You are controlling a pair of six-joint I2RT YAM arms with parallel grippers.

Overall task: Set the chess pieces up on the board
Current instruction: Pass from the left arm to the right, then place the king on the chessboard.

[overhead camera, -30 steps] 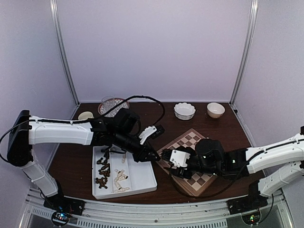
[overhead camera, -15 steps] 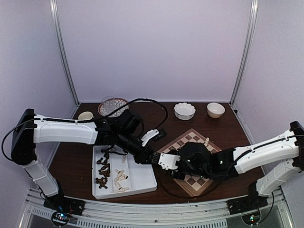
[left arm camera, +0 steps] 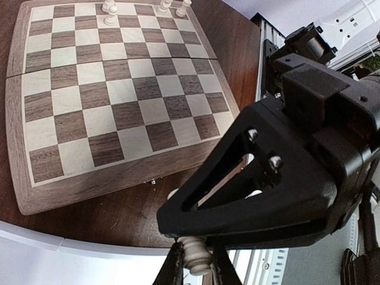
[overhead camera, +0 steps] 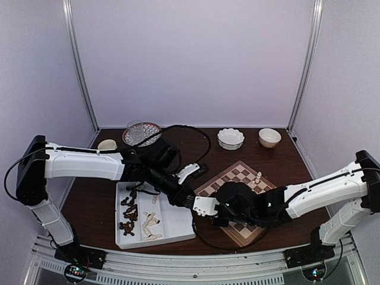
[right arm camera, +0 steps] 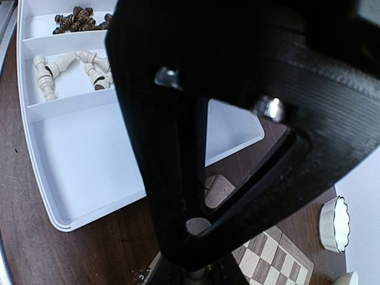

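Both grippers meet over the table between the white tray (overhead camera: 172,224) and the board (overhead camera: 237,175). My left gripper (left arm camera: 195,262) is shut on the base of a cream chess piece (left arm camera: 196,255). My right gripper (right arm camera: 199,276) comes in from the right, and its fingers are closed on the same piece (right arm camera: 198,226). In the top view the left gripper (overhead camera: 189,198) and the right gripper (overhead camera: 200,205) touch tip to tip. A few cream pieces (left arm camera: 110,9) stand along one edge of the board (left arm camera: 119,101).
The tray holds dark pieces (overhead camera: 127,214) in one compartment and cream pieces (overhead camera: 151,222) in the other. At the back stand two white bowls (overhead camera: 230,138) (overhead camera: 269,137), a glass dish (overhead camera: 141,132) and a small cup (overhead camera: 107,144).
The right arm has closed its fingers on the held piece. The left gripper has moved slightly down, still shut.
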